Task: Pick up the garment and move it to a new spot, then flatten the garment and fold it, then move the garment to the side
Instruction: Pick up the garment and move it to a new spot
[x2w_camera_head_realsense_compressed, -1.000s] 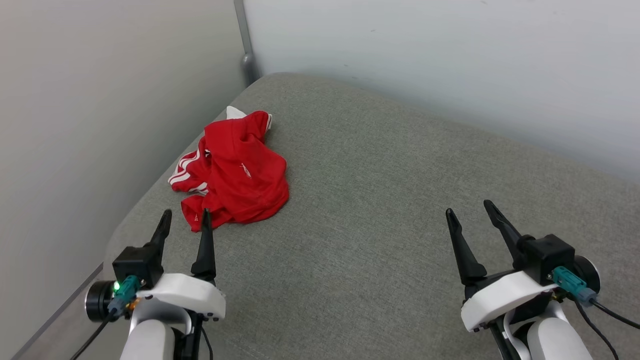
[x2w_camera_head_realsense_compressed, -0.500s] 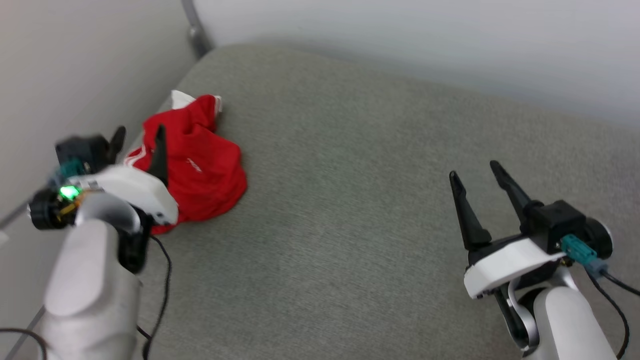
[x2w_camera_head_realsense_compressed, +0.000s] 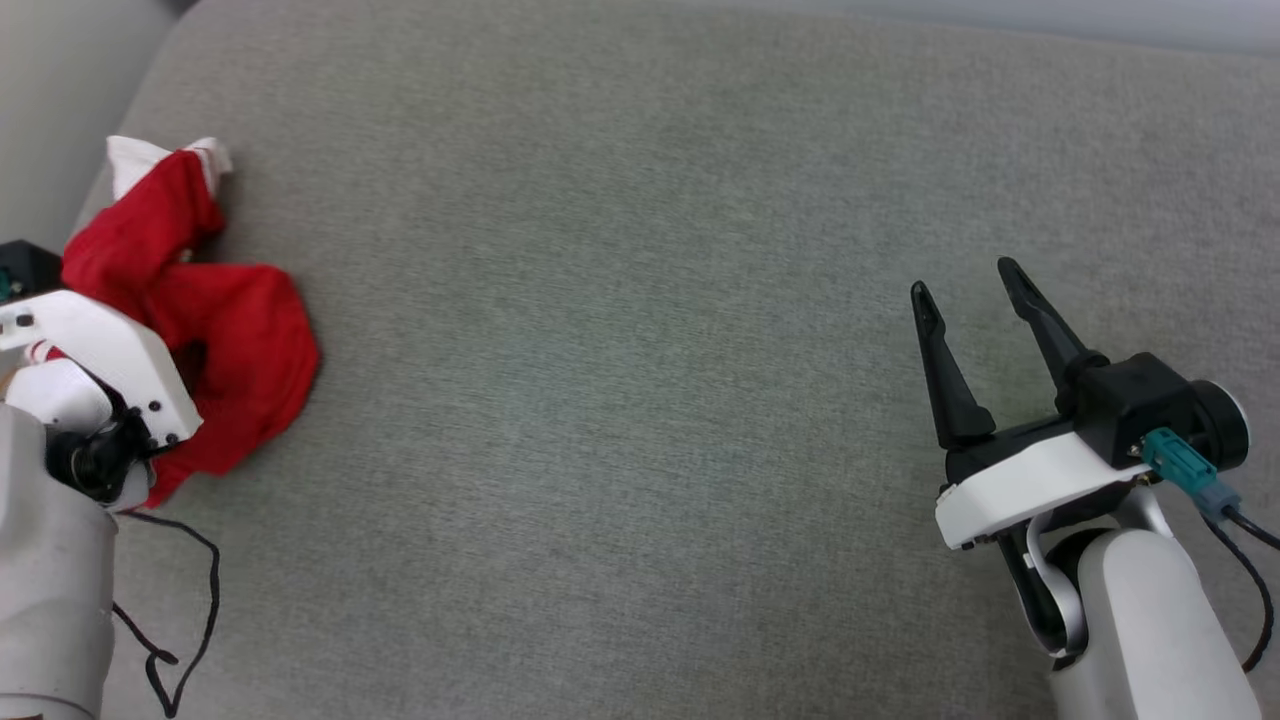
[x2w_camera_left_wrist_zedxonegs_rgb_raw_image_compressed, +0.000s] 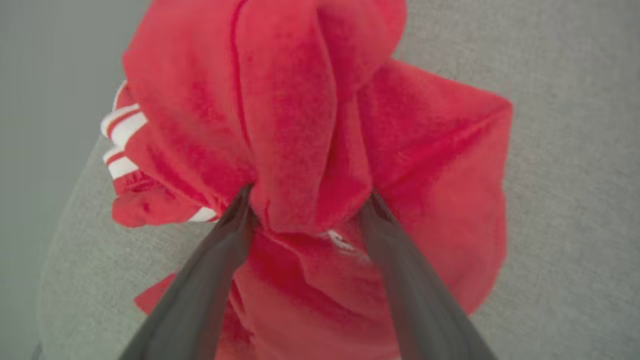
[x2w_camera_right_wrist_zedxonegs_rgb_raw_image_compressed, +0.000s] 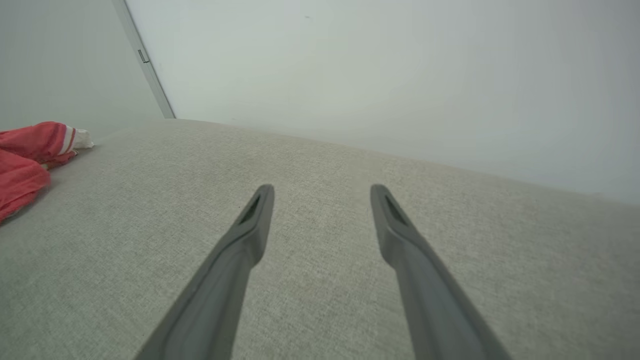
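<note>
The garment (x2w_camera_head_realsense_compressed: 240, 340), a red shirt with white striped trim, lies crumpled at the left edge of the grey cushion (x2w_camera_head_realsense_compressed: 640, 300). In the left wrist view a raised fold of the garment (x2w_camera_left_wrist_zedxonegs_rgb_raw_image_compressed: 300, 100) bulges between my left gripper's (x2w_camera_left_wrist_zedxonegs_rgb_raw_image_compressed: 307, 200) two spread fingers, and cloth hides their tips. The jaws stand wide apart, open around the fold. In the head view my left wrist sits over the garment's near side. My right gripper (x2w_camera_head_realsense_compressed: 962, 278) is open and holds nothing above bare cushion at the right, far from the shirt. The right wrist view shows my right gripper (x2w_camera_right_wrist_zedxonegs_rgb_raw_image_compressed: 321, 190) and the garment (x2w_camera_right_wrist_zedxonegs_rgb_raw_image_compressed: 20, 165) at far left.
A pale wall (x2w_camera_right_wrist_zedxonegs_rgb_raw_image_compressed: 400, 75) rises behind the cushion, and a second wall (x2w_camera_left_wrist_zedxonegs_rgb_raw_image_compressed: 40, 100) runs close along its left edge beside the shirt. A black cable (x2w_camera_head_realsense_compressed: 190, 600) hangs from my left arm. Bare cushion stretches between the two arms.
The head camera has tilted down, shifting the whole picture. My left arm has reached forward into the garment, so a fold now sits between its fingers. The right gripper stays open.
</note>
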